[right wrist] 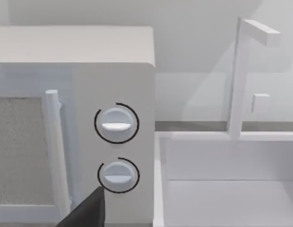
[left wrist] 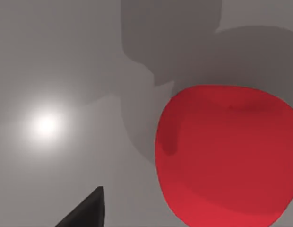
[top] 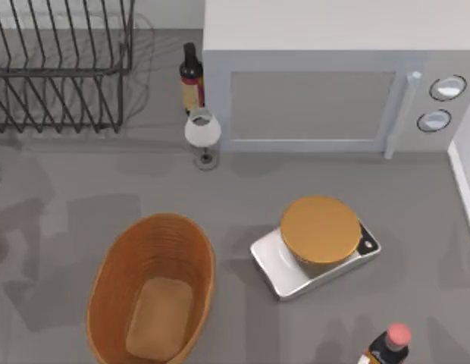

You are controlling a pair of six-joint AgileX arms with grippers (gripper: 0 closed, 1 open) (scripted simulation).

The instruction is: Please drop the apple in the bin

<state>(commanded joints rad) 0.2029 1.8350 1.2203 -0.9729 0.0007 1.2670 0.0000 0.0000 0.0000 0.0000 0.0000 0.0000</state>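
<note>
Left gripper's dark fingertip sits beside the round, glossy red apple; its grip I cannot tell. Centre on the fruit before closing, then carry it over the oval orange-brown wicker bin, near left.

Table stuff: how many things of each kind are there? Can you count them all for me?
Bottles: 2, the dark bottle and the pink-capped bottle
Apple: 1
Bin: 1
Scale: 1
Microwave: 1
Wine glass: 1
Dish rack: 1
Total: 8
</note>
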